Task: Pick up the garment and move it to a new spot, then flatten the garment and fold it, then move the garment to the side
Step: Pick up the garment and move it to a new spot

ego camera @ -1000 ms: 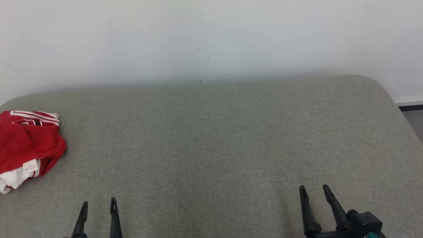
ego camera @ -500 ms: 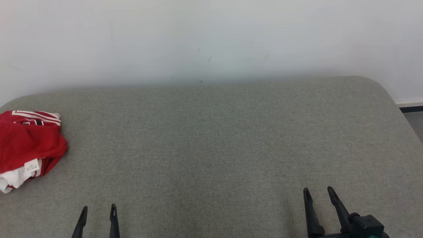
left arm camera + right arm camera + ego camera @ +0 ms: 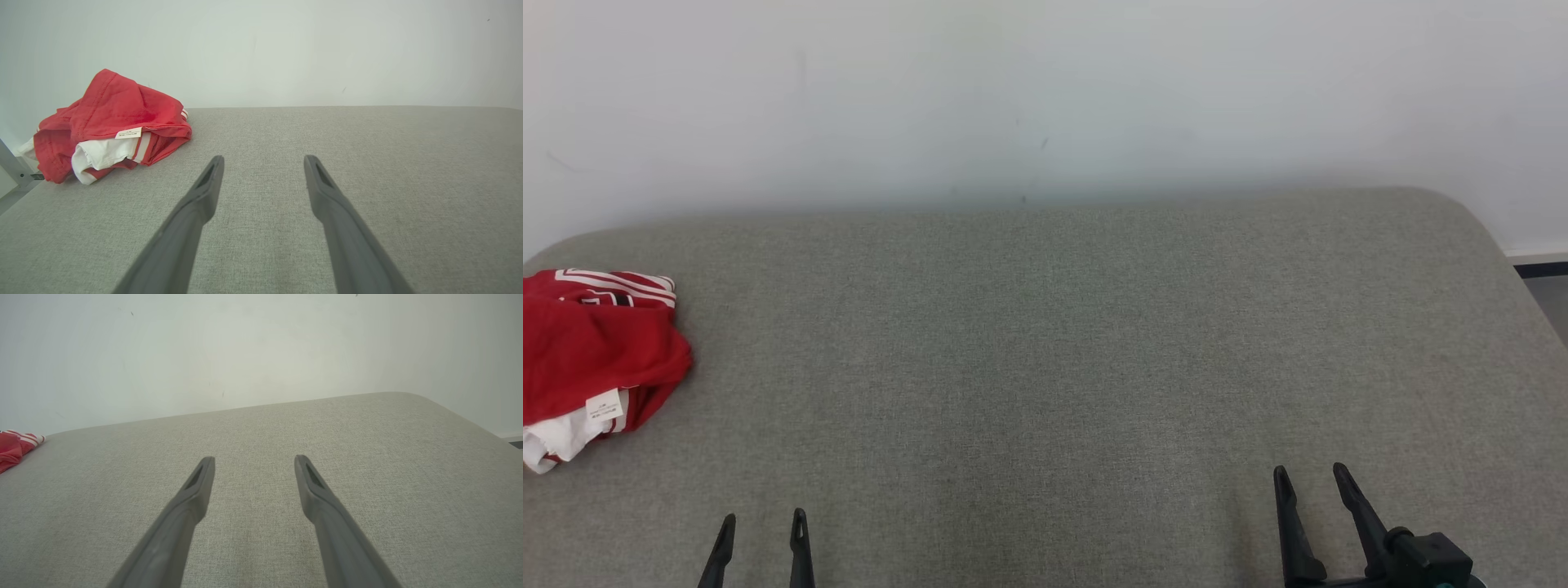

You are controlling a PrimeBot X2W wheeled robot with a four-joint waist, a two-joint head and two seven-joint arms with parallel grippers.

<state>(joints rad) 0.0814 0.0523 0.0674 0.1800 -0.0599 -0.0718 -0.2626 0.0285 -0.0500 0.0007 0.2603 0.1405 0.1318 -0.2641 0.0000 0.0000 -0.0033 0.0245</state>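
Presently judged to be at the very start. Locate garment at far left edge of grey padded surface: bunched into a red-and-white heap, white label turned outward, neither flattened nor folded. Confirm in left wrist view: same heap, up and to the left, resting on the surface close to its edge.

Check left gripper low in head view: spread wide, holding nothing, near the garment but clear of it. Check right gripper at lower right: likewise spread wide, holding nothing, well apart from the garment.

Treat as done: nothing, as far as can be judged. Treat as outstanding, in order:
- pick up and carry to a new spot, most likely the bare middle of the surface;
- flatten;
- fold;
- move to the side.

Expect first grasp to fall to left gripper, being the nearer. Allow for loose layers; beware of lifting only part of the heap.
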